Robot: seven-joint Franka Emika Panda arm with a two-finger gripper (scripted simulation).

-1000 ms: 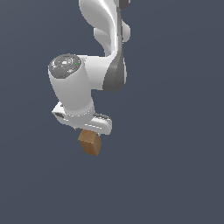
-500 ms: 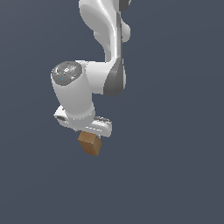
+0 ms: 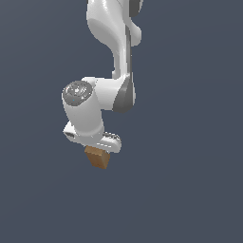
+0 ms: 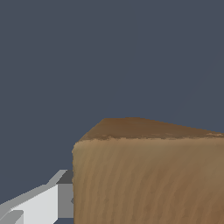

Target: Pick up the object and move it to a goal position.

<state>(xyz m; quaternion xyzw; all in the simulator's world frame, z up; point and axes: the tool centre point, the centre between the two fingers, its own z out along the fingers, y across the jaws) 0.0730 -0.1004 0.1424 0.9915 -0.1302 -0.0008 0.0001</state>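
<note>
Brown block [image 3: 97,157] beneath white pincer [image 3: 95,148], standing, long axis upright

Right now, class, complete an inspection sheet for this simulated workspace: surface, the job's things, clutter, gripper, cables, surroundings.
Surface: a plain dark grey-blue backdrop; no table edge can be made out.
Job's things: one brown wooden block, seen directly beneath the gripper in the exterior view and filling much of the wrist view; no goal marker seen.
Clutter: nothing seen.
Gripper: the white gripper sits right above the block; one finger lies beside the block's face; the grip itself is hidden.
Cables: nothing seen.
Surroundings: only the white arm above.
</note>
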